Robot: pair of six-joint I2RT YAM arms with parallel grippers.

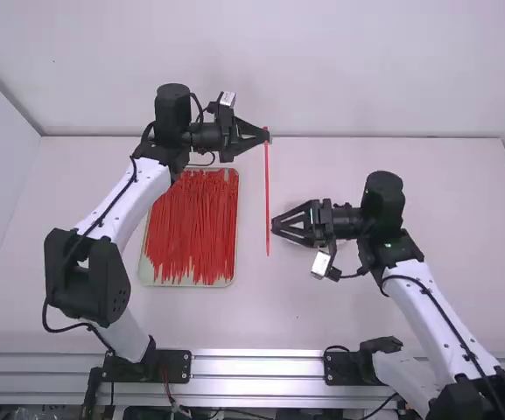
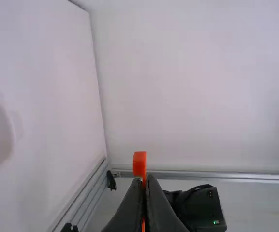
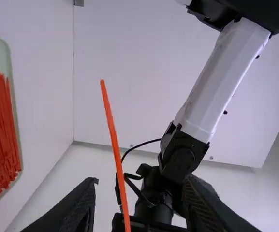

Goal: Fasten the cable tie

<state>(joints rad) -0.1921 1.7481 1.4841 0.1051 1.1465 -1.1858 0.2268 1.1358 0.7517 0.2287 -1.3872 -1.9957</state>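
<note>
- Red cable tie (image 1: 267, 192) hangs straight and looks clear of the table. Its head end is pinched in the left gripper (image 1: 264, 136), jaws clamped on it, with the head poking just past the fingertips.
- Right gripper (image 1: 275, 227) sits near the tie's free tail, jaws wide apart, gripping nothing.
- Tray (image 1: 185, 284) of spare red ties (image 1: 195, 223) lies beside the left arm.
- Step in hand, by my reckoning: take the tail.
- Close on the strap a little short of its tip, leaving enough free to thread.
- Hold the head steady, bend the strap in a gentle loop without twisting, and line the tip up squarely with the slot.
</note>
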